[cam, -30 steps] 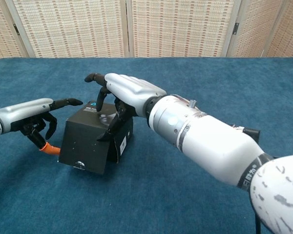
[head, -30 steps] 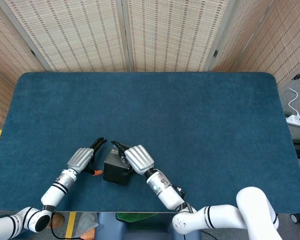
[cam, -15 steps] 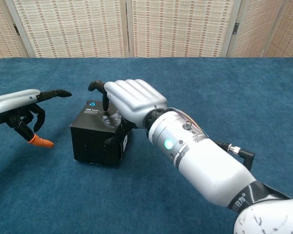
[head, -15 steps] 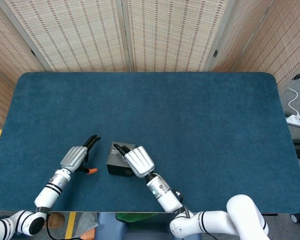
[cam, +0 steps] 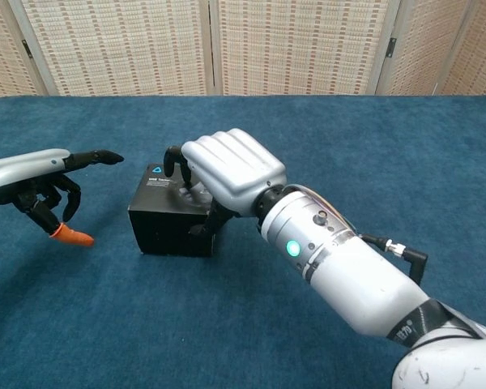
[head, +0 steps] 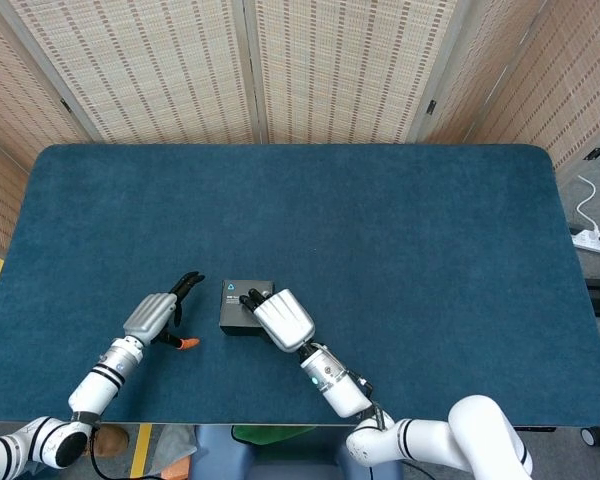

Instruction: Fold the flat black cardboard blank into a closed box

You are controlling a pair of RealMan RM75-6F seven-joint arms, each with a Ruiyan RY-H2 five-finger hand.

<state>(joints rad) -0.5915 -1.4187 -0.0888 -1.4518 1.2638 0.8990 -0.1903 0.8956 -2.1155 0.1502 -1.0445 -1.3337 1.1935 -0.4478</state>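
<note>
The black cardboard box [head: 242,303] [cam: 167,220] stands folded up as a cube on the blue table, with a small blue mark on its top. My right hand [head: 286,318] [cam: 232,166] lies over the box's top right part. Its fingers curl down onto the lid and its thumb presses the right side wall. My left hand [head: 159,316] [cam: 37,181] hovers to the left of the box, clear of it. One finger points toward the box, the others hang loosely bent, and it holds nothing. Its orange thumb tip [cam: 70,236] is close to the cloth.
The blue cloth table [head: 380,230] stretches wide behind and to the right of the box. Woven screens [head: 310,60] stand behind its far edge. A white power strip [head: 592,240] lies on the floor at the right.
The box has turned from tilted to flat on the table and shifted slightly right under my right hand. My left hand has drawn back to the left, off the box.
</note>
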